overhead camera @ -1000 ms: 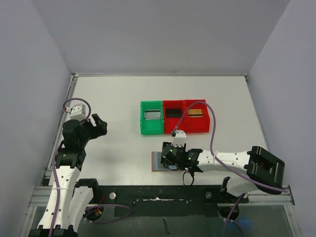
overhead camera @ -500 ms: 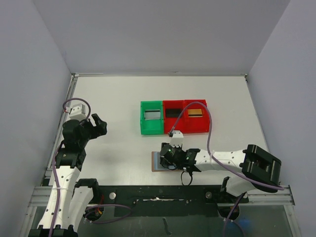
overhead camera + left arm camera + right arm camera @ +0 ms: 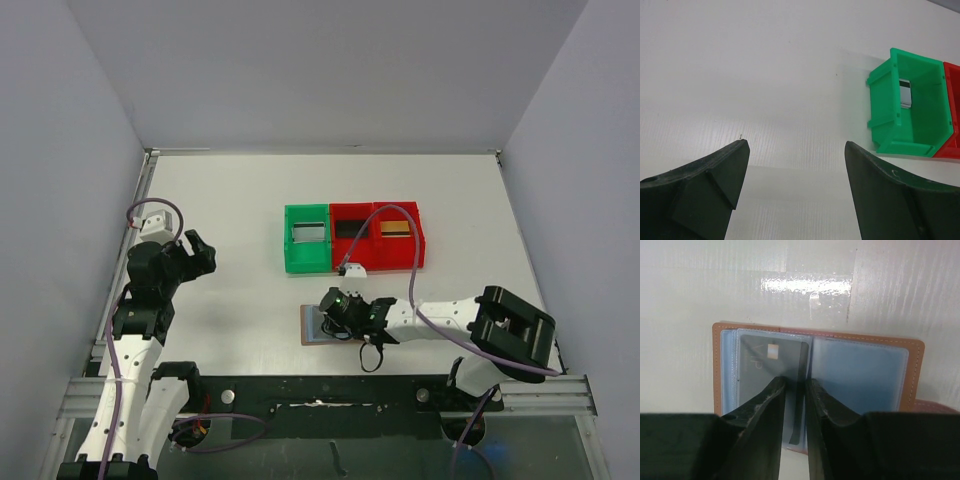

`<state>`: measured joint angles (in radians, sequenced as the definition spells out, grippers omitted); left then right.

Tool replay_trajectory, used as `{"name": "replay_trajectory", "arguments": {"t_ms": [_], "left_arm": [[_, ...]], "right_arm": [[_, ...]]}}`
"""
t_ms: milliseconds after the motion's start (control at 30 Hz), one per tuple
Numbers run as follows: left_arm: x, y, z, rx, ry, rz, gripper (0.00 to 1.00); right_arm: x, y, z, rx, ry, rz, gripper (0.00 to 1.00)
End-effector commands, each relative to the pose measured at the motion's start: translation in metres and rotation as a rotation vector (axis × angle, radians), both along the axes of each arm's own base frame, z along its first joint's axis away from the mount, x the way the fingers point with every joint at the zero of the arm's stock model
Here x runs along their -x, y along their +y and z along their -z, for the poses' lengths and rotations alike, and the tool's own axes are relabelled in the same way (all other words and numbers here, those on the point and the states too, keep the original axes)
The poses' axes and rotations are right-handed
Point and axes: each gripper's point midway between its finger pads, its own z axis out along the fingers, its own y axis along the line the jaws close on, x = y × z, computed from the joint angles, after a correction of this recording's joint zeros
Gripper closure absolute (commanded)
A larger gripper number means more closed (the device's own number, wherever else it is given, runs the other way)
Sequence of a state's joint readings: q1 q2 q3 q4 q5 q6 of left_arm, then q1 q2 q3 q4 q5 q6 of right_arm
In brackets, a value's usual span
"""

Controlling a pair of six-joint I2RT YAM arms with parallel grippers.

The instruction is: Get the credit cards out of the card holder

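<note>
Leather card holder [image 3: 865, 375] lies open; our right pincer [image 3: 795, 382], nearly closed, straddles the edge of its grey card [image 3: 765, 365], though we cannot tell if it grips; left pincer [image 3: 796, 150] spread wide, empty.

no text, labels or numbers legible

Top overhead, far; wrists low, close; green bin [image 3: 306, 261] shared top/left.
</note>
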<state>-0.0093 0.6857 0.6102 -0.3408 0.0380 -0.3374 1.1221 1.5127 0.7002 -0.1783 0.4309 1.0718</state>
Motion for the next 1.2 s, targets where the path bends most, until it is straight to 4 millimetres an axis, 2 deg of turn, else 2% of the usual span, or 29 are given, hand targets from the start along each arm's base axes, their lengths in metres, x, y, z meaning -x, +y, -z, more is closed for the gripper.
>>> {"name": "replay_trajectory", "arguments": {"t_ms": [0,133,300,433,500,633,733,800,900,1167], "left_arm": [[-0.005,0.002,-0.01,0.008,-0.048,-0.013,0.24],[-0.007,-0.006,-0.012,0.039,-0.049,0.021,0.24],[-0.007,-0.037,-0.021,0.115,-0.096,0.18,0.24],[-0.004,-0.056,-0.023,0.166,-0.082,0.285,0.24],[-0.001,-0.07,-0.025,0.214,-0.078,0.354,0.24],[0.014,-0.11,-0.035,0.476,-0.044,0.481,0.24],[0.024,-0.135,-0.034,0.498,-0.015,0.529,0.24],[0.033,-0.153,-0.027,0.468,0.014,0.548,0.24],[0.048,-0.176,-0.004,0.439,0.081,0.555,0.24],[0.067,-0.211,0.044,0.392,0.221,0.564,0.27]], "right_arm": [[0.0,-0.004,0.004,-0.064,0.013,0.017,0.83],[0.0,-0.009,0.013,-0.156,0.053,0.024,0.87],[0.0,-0.013,0.016,-0.235,0.069,0.032,0.96],[0.001,-0.016,0.017,-0.244,0.074,0.039,0.97],[0.001,-0.018,0.018,-0.259,0.077,0.048,0.98],[0.0,-0.023,0.021,-0.294,0.087,0.065,0.99],[0.0,-0.033,0.026,-0.288,0.098,0.062,1.0],[0.0,-0.036,0.029,-0.298,0.114,0.061,1.0],[0.001,-0.035,0.026,-0.314,0.112,0.053,1.0],[-0.007,-0.037,0.008,-0.298,0.056,0.032,0.98]]}}
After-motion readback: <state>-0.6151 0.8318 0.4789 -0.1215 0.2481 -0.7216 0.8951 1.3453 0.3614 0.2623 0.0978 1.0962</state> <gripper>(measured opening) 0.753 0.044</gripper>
